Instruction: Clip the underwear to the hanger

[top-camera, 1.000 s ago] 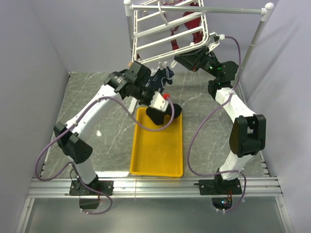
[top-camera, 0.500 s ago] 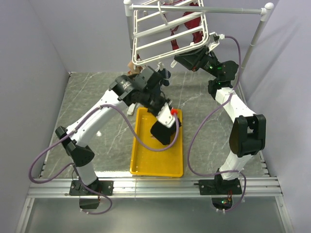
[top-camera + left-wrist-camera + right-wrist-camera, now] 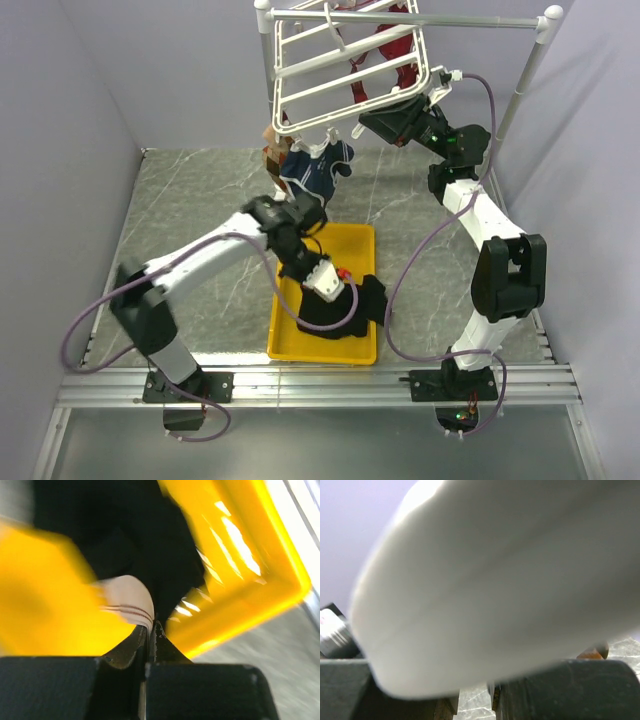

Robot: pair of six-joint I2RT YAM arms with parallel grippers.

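The black underwear (image 3: 352, 305) hangs spread out over the near half of the yellow tray (image 3: 290, 345) and past its right edge. My left gripper (image 3: 332, 284) is in the air above the tray, shut on it. In the left wrist view, blurred by motion, the jaws (image 3: 150, 628) pinch the beige striped waistband (image 3: 128, 598), with black cloth (image 3: 145, 540) beyond. The white hanger (image 3: 310, 122) hangs tilted at the back. My right gripper (image 3: 400, 120) holds its near right edge. In the right wrist view a white bar (image 3: 495, 580) fills the frame between the fingers (image 3: 475, 700).
A navy pair with white trim (image 3: 318, 168) hangs from the hanger's near edge. A red garment (image 3: 385, 48) hangs behind the rack. The white pole stand (image 3: 520, 90) rises at the right, and grey walls close in left and right.
My left arm has swung down and nearer, from above the far end of the tray to above its middle, carrying the black underwear with it. The right arm and the hanger have not moved.
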